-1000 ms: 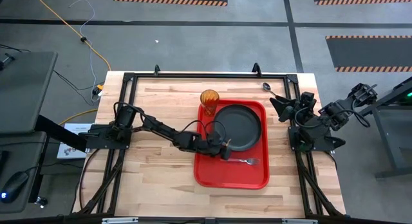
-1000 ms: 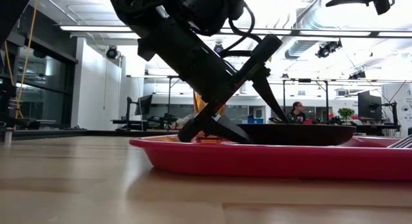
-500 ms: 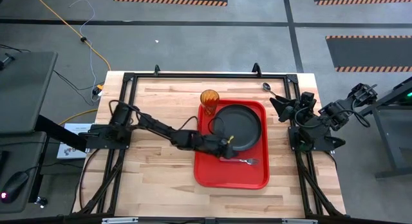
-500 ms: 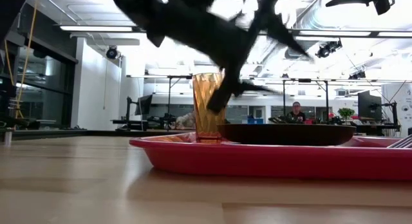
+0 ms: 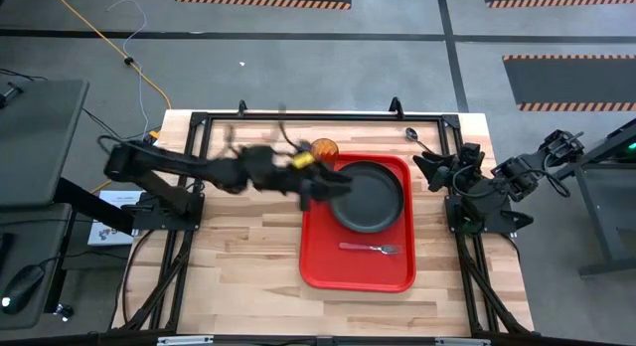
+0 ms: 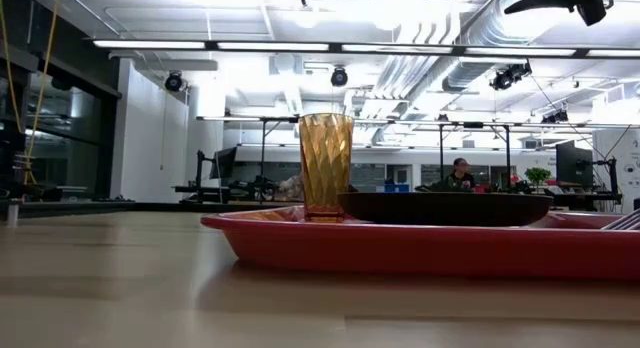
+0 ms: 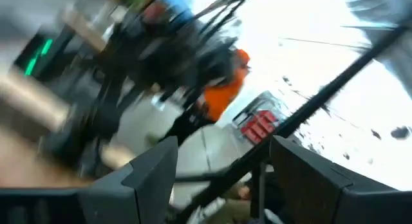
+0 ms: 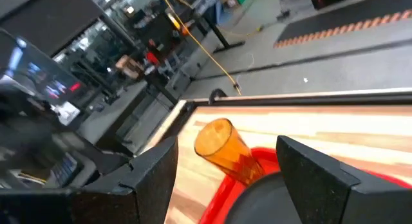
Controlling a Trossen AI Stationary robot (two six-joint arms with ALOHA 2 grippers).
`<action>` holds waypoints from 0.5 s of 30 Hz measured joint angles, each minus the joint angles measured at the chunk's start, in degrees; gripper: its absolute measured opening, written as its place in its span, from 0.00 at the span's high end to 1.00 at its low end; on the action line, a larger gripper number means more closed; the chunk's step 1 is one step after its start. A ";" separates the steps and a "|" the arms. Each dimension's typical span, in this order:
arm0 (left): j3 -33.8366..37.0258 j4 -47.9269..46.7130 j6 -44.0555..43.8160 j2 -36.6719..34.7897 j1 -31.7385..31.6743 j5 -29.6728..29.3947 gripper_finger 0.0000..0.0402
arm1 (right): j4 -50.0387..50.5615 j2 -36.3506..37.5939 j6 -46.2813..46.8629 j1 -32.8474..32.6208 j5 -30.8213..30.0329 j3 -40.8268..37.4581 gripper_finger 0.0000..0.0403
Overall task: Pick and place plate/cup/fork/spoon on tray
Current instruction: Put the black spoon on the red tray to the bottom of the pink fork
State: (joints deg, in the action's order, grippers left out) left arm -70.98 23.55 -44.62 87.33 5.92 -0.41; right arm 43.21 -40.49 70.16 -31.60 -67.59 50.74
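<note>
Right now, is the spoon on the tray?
No, the spoon lies on the bare table beyond the tray's far right corner, while the fork is on it.

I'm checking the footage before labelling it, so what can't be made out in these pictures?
- Left gripper: motion-smeared in the high view, exact position unclear.
- Left wrist view: all blur; nothing on the table identifiable.
- Fork: cut off by the low view's right edge.
- Spoon: tiny in the high view; absent from others.
</note>
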 joint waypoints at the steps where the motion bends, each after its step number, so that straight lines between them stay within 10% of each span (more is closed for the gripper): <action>1: 0.00 0.01 3.22 -1.93 -0.69 1.51 0.40 | 0.16 0.00 -0.09 1.07 1.35 0.00 0.37; 15: -0.02 -21.20 13.38 -14.12 -11.38 -1.13 0.40 | 9.93 -0.73 -11.74 33.63 30.99 0.00 0.37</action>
State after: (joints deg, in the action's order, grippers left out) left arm -71.00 2.35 -31.24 73.21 -5.46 -1.54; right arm 53.14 -41.22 58.42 2.03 -36.60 50.74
